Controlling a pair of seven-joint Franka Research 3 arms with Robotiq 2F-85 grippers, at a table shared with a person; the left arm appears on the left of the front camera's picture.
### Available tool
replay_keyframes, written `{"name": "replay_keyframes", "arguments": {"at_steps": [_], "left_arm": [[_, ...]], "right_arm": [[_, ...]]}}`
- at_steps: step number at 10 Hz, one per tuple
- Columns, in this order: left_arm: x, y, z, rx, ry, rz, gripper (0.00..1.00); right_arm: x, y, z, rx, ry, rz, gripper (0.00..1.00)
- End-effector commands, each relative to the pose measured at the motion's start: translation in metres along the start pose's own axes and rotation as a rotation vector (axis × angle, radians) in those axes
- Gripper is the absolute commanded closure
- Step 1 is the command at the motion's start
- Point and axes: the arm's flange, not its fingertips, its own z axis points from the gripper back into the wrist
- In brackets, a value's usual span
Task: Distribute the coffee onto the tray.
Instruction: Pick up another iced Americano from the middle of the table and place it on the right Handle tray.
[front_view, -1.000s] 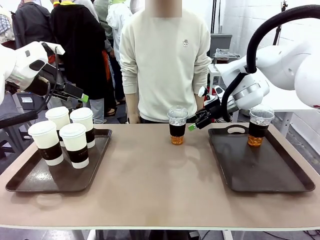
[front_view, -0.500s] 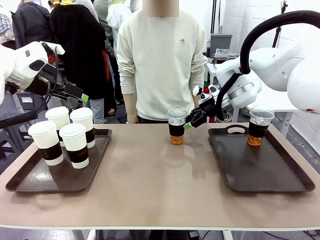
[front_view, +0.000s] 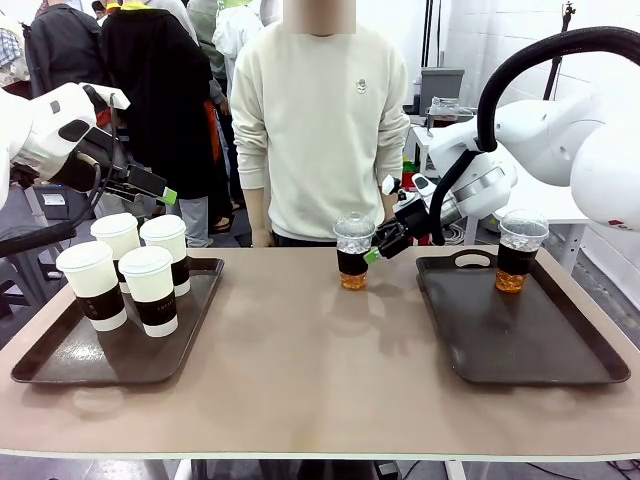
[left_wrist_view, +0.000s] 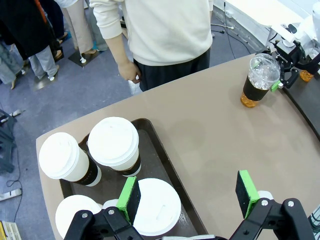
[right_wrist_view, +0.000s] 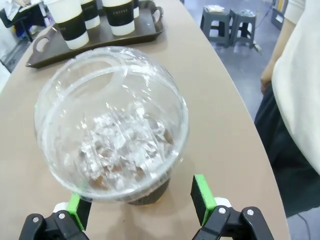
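Front view: four sleeved paper cups (front_view: 150, 290) stand on the left tray (front_view: 60, 365) by the tan table's (front_view: 300, 390) left edge. One dome-lidded cup (front_view: 521, 252) occupies the right tray's (front_view: 530, 350) far right corner, and a second dome-lidded cup (front_view: 354, 252) stands at the table's far edge, before a person (front_view: 320, 130).

Left wrist view: the left gripper (left_wrist_view: 187, 195) is spread wide and empty over the paper cups.

Right wrist view: the right gripper (right_wrist_view: 142, 200) has its pads (right_wrist_view: 202, 192) gaping either side of the second dome-lidded cup, unclamped; grey floor and stools (right_wrist_view: 230, 20) lie beyond.

Four tall white paper cups (front_view: 148, 290) with white lids and dark brown sleeves stand upright, bunched together on the dark tray (front_view: 60, 365) at the frame's left. A clear dome-lidded cup (front_view: 353, 255) of amber drink, dark-sleeved, stands upright on the bare table (front_view: 300, 370) just above centre. Its twin (front_view: 520, 252) stands at the far right corner of the right tray (front_view: 540, 350).
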Motion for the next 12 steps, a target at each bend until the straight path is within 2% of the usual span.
{"name": "replay_keyframes", "arguments": {"at_steps": [1, 5, 12], "left_arm": [[0.000, 0.001, 0.000, -0.002, 0.003, 0.011, 0.00], [0.000, 0.001, 0.000, -0.002, 0.003, 0.011, 0.00], [0.000, 0.001, 0.000, -0.002, 0.003, 0.011, 0.00]], "right_arm": [[0.005, -0.006, -0.004, 0.046, -0.002, 0.002, 0.00], [-0.002, -0.009, -0.018, 0.081, -0.006, 0.004, 0.00], [-0.010, -0.018, -0.032, 0.148, -0.069, 0.045, 0.00]]}}
